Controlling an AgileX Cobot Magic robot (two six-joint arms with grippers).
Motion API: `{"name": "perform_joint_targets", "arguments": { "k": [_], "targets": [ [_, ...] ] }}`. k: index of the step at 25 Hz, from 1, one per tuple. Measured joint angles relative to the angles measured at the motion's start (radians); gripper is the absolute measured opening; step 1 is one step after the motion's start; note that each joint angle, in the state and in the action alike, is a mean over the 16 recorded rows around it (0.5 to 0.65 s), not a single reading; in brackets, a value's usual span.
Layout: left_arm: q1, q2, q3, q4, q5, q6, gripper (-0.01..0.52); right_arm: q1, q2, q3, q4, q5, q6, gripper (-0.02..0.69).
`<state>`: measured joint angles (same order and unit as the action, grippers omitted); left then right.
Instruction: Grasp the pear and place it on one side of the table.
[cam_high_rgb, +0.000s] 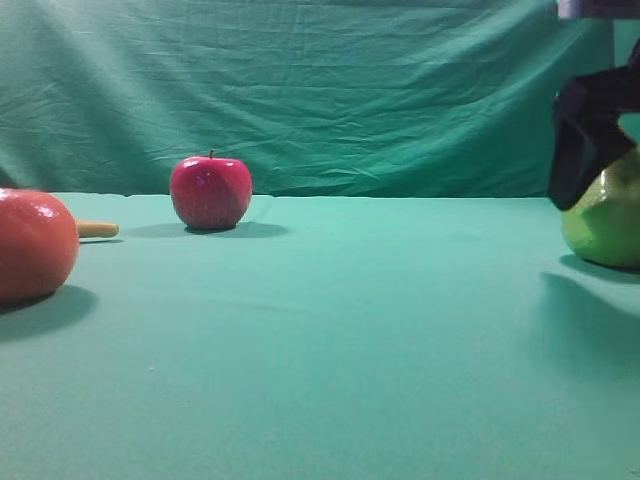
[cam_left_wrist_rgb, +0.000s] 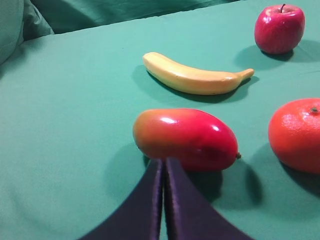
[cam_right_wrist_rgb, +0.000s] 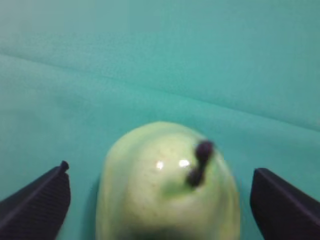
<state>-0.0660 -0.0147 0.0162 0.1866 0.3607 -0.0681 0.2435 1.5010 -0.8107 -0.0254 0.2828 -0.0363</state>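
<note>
though flanked by the wide-spread, empty right pincer (cam_right_wrist_rgb: 160, 200), a glossy, smooth pear (cam_right_wrist_rgb: 167, 190) on matte table (cam_right_wrist_rgb: 150, 60) cloth

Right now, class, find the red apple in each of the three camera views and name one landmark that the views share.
Exterior high: the red apple stands left of centre, at the back of the table.
Left wrist: the apple sits in the top right corner, beyond the banana.
Right wrist: not in it; only the pear between open jaws.
Shared landmark: the teal-green table.
</note>
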Motion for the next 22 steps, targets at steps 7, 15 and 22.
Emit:
{"name": "perform_joint_targets", "arguments": {
  "k": [7, 15, 22],
  "targets": [
    [0.0, 0.0, 0.0, 0.0, 0.0, 0.0, 0.0, 0.0, -0.22, -0.063, -0.014, 0.188, 0.002, 0.403],
    [0.0, 0.0, 0.0, 0.0, 0.0, 0.0, 0.0, 0.0, -0.497, -0.086, -0.005, 0.358, 0.005, 0.097],
    [0.0, 0.0, 0.0, 0.0, 0.0, 0.0, 0.0, 0.0, -0.718, -0.086, 0.029, 0.434, 0.006, 0.0]
  ]
}}
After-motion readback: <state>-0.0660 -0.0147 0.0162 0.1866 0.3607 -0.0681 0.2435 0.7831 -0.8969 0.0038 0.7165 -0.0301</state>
